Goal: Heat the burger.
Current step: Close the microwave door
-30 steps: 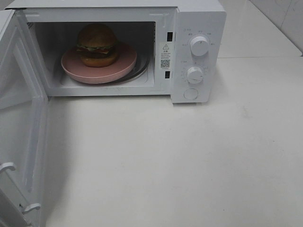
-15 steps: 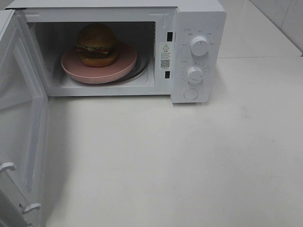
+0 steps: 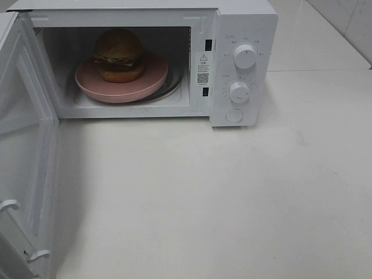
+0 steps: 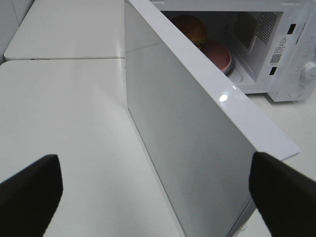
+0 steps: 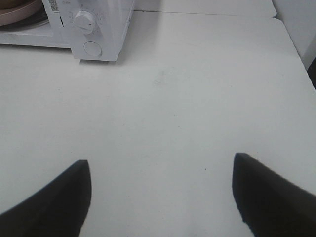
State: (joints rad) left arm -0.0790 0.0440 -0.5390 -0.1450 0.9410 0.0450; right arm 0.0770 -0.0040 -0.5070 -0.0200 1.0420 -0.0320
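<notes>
Burger (image 3: 119,55) sits on the pink plate (image 3: 148,86) inside the microwave (image 3: 244,20), whose door (image 3: 26,133) stands wide open. Left gripper (image 4: 153,168), fingers spread and empty, faces the door's outer panel. Right gripper (image 5: 160,170), likewise spread and empty, hovers over the table (image 5: 173,98) before the microwave's dials (image 3: 244,56). A glancing push could skid off that glossy panel. A hard shove could slam the door and shift the microwave.
</notes>
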